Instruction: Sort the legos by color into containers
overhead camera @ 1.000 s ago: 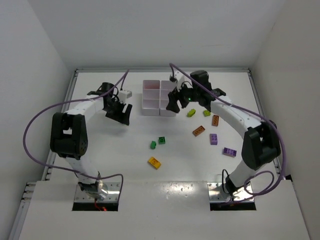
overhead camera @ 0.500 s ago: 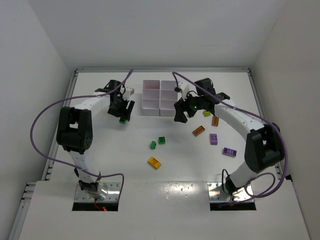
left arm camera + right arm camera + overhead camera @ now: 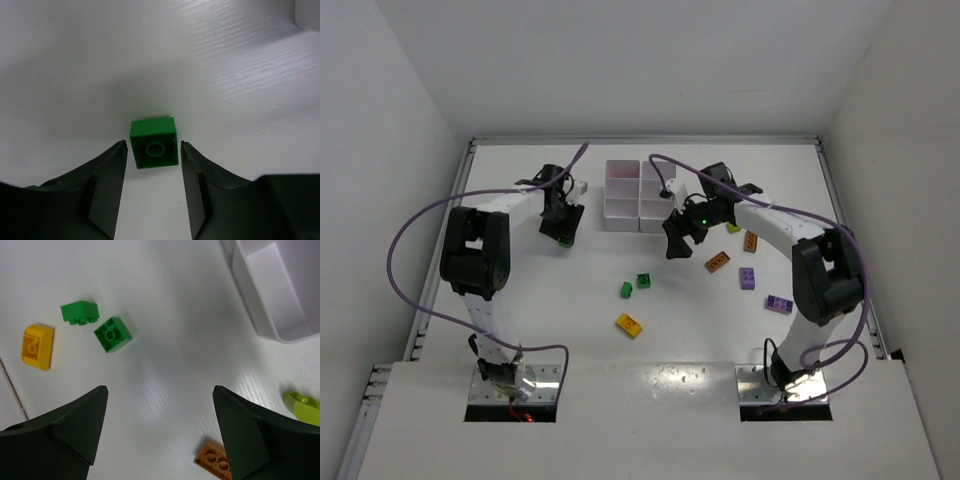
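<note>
Left pincer (image 3: 152,145) straddles a green brick (image 3: 154,143) on the tabletop (image 3: 240,75), slim gaps either side, unclenched; right pincer (image 3: 160,389) gapes wide.

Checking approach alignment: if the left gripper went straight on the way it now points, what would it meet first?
Most likely the green brick. It lies on the table, centred between the open fingers of the left gripper. Depth is unclear.

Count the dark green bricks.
3. One brick lies between the left gripper's fingers; a second and a third lie together in the open. More may be hidden.
</note>
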`<state>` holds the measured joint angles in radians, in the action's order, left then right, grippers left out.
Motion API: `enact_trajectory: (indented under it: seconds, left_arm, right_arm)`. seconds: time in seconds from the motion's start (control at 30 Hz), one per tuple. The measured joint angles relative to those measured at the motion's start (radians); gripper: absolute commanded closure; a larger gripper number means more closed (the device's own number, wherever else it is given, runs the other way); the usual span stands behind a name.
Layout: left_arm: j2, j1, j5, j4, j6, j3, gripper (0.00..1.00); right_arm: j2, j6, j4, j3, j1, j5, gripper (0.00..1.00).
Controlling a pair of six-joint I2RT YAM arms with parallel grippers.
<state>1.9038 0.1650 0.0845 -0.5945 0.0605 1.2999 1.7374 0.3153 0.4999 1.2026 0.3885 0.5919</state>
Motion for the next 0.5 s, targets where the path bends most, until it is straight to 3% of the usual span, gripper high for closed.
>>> enact_trajectory:
  seconds: [0.1,0.23,0.27,0.37,0.5]
  left_arm:
    - [0.021,0.0,-0.002,0.0,-0.007,0.0,0.52]
    - [0.034,0.0,-0.003,-0.001,-0.019,0.002,0.7]
    - [0.034,0.0,-0.002,0.0,-0.024,0.003,0.8]
    - [0.034,-0.003,0.011,-0.002,-0.022,0.004,0.91]
    - [0.03,-0.02,0.061,-0.007,-0.025,0.004,0.92]
  right_arm:
    - [0.04,0.034,0.033,0.02,0.005,0.0,0.12]
    - [0.084,0.087,0.052,0.061,0.028,0.0,0.12]
    - [0.091,0.102,0.054,0.066,0.036,0.0,0.12]
    - [0.113,0.169,0.076,0.082,0.067,0.002,0.1]
    - [0.168,0.304,0.167,0.142,0.12,0.016,0.09]
